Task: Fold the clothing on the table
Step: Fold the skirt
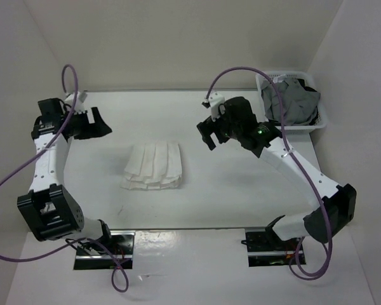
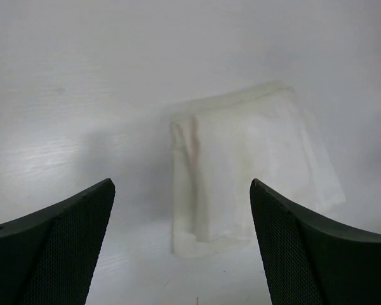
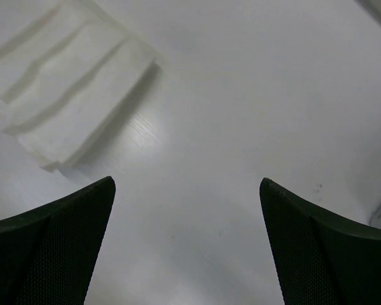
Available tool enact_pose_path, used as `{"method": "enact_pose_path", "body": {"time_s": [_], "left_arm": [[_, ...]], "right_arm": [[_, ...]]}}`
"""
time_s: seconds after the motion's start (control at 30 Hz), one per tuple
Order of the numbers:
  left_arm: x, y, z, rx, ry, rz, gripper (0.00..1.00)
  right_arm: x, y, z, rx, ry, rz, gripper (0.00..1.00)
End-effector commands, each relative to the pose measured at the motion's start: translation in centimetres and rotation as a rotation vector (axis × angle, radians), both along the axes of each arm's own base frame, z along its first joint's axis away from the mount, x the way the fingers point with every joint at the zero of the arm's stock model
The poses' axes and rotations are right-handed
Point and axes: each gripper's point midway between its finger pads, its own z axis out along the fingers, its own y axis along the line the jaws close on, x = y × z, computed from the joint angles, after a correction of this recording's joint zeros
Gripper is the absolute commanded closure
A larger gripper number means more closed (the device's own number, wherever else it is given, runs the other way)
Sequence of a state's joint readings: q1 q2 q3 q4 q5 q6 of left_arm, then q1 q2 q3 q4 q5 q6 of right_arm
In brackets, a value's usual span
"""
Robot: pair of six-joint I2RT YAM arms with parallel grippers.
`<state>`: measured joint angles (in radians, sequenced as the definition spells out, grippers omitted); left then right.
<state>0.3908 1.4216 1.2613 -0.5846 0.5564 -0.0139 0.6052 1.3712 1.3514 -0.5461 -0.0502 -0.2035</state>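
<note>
The clothing [image 1: 153, 166], a thin white pleated skirt, lies folded into a small stack near the middle of the table [image 1: 241, 190]. My left gripper [image 1: 96, 124] hovers open at the far left, apart from the skirt, with nothing between its fingers. In the left wrist view the clothing [image 2: 247, 171] lies flat ahead of the open left gripper [image 2: 182, 190]. My right gripper [image 1: 207, 135] stands open to the right of the stack, empty. The right wrist view shows the clothing [image 3: 63, 82] at upper left, away from the right gripper [image 3: 187, 187].
A white plastic basket [image 1: 317, 124] holding a grey garment [image 1: 291, 101] sits at the table's far right corner. White walls enclose the table at the back and sides. Both arm bases [image 1: 178, 244] stand at the near edge.
</note>
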Motion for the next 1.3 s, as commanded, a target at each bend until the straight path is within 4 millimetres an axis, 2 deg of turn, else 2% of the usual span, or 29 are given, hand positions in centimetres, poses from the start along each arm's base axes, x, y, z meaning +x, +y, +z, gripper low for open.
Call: {"method": "enact_pose_path", "body": {"time_s": [0.0, 0.03, 0.07, 0.1, 0.13, 0.2, 0.27, 0.3, 0.37, 0.4, 0.43, 0.5, 0.57, 0.6, 0.67, 0.7, 0.77, 0.83, 0.87, 0.93, 0.97, 1.03, 1.17, 1.27], "left_arm": [[-1.2, -7.4, 1.5, 0.016, -0.057, -0.296, 0.07], [-1.4, -8.6, 0.9, 0.030, -0.045, -0.329, 0.07], [-1.5, -9.6, 0.7, 0.050, -0.044, -0.360, 0.08], [-1.9, -11.3, 0.0, 0.087, -0.030, -0.409, 0.10], [-1.9, -12.2, -0.3, 0.103, -0.030, -0.429, 0.10], [-2.2, -14.1, -2.1, 0.164, -0.005, -0.469, 0.12], [-2.1, -14.6, -4.6, 0.238, 0.037, -0.479, 0.12], [-2.2, -16.0, -6.0, 0.262, 0.057, -0.514, 0.12], [-2.2, -16.5, -8.0, 0.320, 0.088, -0.521, 0.12], [-2.1, -16.1, -9.0, 0.375, 0.110, -0.501, 0.12], [-2.0, -17.1, -9.9, 0.396, 0.122, -0.513, 0.12], [-1.7, -16.7, -11.5, 0.469, 0.163, -0.481, 0.12], [-1.3, -17.3, -12.0, 0.514, 0.163, -0.476, 0.12], [-1.1, -17.2, -12.9, 0.540, 0.183, -0.457, 0.12], [-0.7, -17.8, -13.2, 0.560, 0.189, -0.453, 0.13], [-0.5, -17.5, -14.1, 0.576, 0.207, -0.446, 0.13], [-0.1, -17.7, -14.6, 0.601, 0.210, -0.442, 0.13], [-0.4, -18.0, -15.8, 0.609, 0.239, -0.460, 0.15], [-0.2, -18.1, -15.9, 0.609, 0.239, -0.461, 0.18], [-0.9, -18.8, -16.7, 0.598, 0.264, -0.495, 0.19], [-1.6, -20.3, -17.3, 0.580, 0.269, -0.555, 0.19], [-3.1, -21.6, -18.3, 0.568, 0.300, -0.645, 0.21], [-6.2, -25.3, -18.5, 0.546, 0.298, -0.818, 0.23], [-8.2, -27.1, -18.6, 0.565, 0.291, -0.924, 0.23]], "right_arm": [[0.6, -4.0, -3.6, -0.071, 0.051, -0.102, 0.02], [0.2, -4.7, -4.6, -0.069, 0.078, -0.116, 0.02], [-0.2, -5.2, -4.7, -0.053, 0.087, -0.125, 0.02], [-0.3, -6.1, -4.7, -0.045, 0.089, -0.141, 0.02], [-1.2, -7.0, -4.7, -0.034, 0.082, -0.149, 0.02], [-0.8, -9.0, -4.1, -0.003, 0.048, -0.201, 0.02], [-1.6, -10.6, -3.7, 0.040, 0.034, -0.216, 0.02], [-1.6, -11.9, -3.0, 0.059, 0.014, -0.246, 0.02], [-1.8, -12.6, -2.3, 0.075, -0.013, -0.263, 0.02], [-1.9, -13.0, -2.3, 0.076, -0.016, -0.274, 0.02], [-2.1, -13.8, -2.1, 0.083, -0.034, -0.295, 0.02], [-2.2, -13.7, -2.0, 0.098, -0.040, -0.284, 0.02], [-2.2, -13.7, -2.0, 0.098, -0.040, -0.284, 0.02], [-2.2, -13.7, -2.0, 0.098, -0.040, -0.284, 0.02], [-1.9, -14.0, -2.3, 0.094, -0.030, -0.293, 0.02], [-1.9, -14.0, -2.3, 0.094, -0.030, -0.293, 0.02], [-1.9, -14.0, -2.3, 0.094, -0.030, -0.293, 0.02], [-2.2, -13.9, -2.4, 0.099, -0.029, -0.286, 0.02], [-2.4, -13.9, -2.0, 0.103, -0.041, -0.285, 0.02], [-2.6, -13.8, -1.7, 0.111, -0.049, -0.276, 0.02], [-2.7, -13.8, -1.8, 0.111, -0.049, -0.276, 0.02], [-2.9, -13.8, -1.6, 0.114, -0.058, -0.276, 0.02], [-2.7, -13.8, -1.4, 0.117, -0.067, -0.276, 0.02], [-2.6, -14.1, -1.4, 0.117, -0.067, -0.285, 0.02]]}}
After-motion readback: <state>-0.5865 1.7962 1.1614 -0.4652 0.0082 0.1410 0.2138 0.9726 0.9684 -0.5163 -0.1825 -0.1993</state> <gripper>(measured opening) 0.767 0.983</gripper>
